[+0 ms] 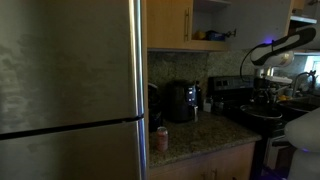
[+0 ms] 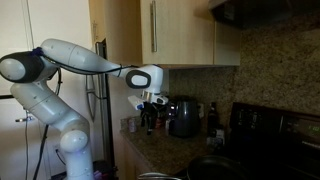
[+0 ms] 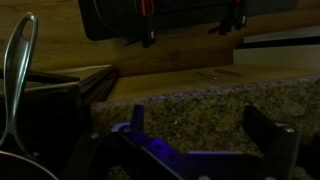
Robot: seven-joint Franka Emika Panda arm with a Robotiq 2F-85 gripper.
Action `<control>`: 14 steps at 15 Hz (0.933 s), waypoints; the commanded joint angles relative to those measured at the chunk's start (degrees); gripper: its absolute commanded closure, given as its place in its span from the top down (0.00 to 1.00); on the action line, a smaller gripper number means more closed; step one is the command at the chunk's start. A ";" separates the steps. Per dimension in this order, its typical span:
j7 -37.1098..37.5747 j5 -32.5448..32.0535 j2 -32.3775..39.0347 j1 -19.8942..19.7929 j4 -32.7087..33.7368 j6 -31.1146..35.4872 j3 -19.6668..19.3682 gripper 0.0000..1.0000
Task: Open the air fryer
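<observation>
Countertop (image 1: 205,132) edge fronts the air fryer (image 1: 181,101); hand (image 2: 150,118) hovers apart, fingers (image 3: 272,138) spread.

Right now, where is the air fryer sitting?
In an exterior view the air fryer sits at the back of the granite counter, under the wooden cabinets, between the steel fridge and the black stove.

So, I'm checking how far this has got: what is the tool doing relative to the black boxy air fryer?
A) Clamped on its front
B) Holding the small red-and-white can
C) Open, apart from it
C: in the wrist view the tool has its fingers spread with only the speckled granite countertop between them. In an exterior view the black boxy air fryer stands apart from it.
</observation>
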 commanded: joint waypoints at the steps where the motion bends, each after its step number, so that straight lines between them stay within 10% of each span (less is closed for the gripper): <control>1: -1.30 -0.09 -0.31 1.00 -1.58 -0.37 3.15 1.00; 7: -0.32 5.27 -2.15 9.98 -6.38 2.08 12.07 1.00; 14: 4.41 -0.09 3.68 10.64 -4.42 11.38 15.78 1.00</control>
